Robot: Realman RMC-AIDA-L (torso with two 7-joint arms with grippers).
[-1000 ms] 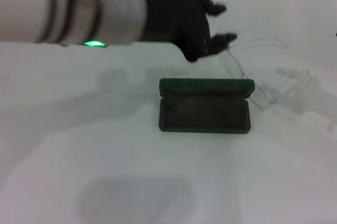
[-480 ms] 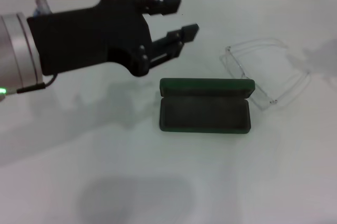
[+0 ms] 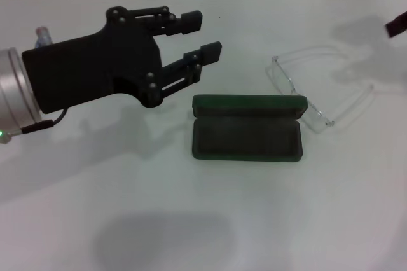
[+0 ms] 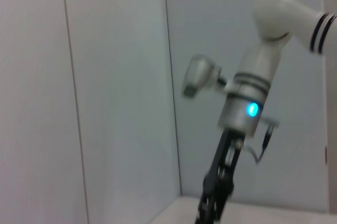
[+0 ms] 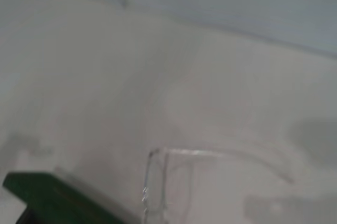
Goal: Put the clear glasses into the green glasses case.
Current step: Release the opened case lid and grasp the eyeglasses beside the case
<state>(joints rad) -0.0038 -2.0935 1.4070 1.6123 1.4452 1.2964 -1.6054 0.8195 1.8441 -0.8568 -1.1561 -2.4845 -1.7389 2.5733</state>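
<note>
The green glasses case (image 3: 247,132) lies open in the middle of the white table, its dark lining showing and nothing inside. The clear glasses (image 3: 286,79) lie unfolded on the table just behind and to the right of the case, touching no gripper. My left gripper (image 3: 200,34) hovers open and holds nothing, up and to the left of the case. Only a dark tip of my right gripper (image 3: 397,25) shows at the right edge, beyond the glasses. The right wrist view shows the glasses (image 5: 158,179) and a corner of the case (image 5: 58,197).
The white table (image 3: 191,220) extends all around the case. A tiled wall runs along the table's far edge. In the left wrist view the right arm (image 4: 247,108) stands against the wall.
My left gripper has pulled back to the left, away from the glasses, and is still open. A tip of the right gripper has come into view at the right edge. Glasses and case have not moved.
</note>
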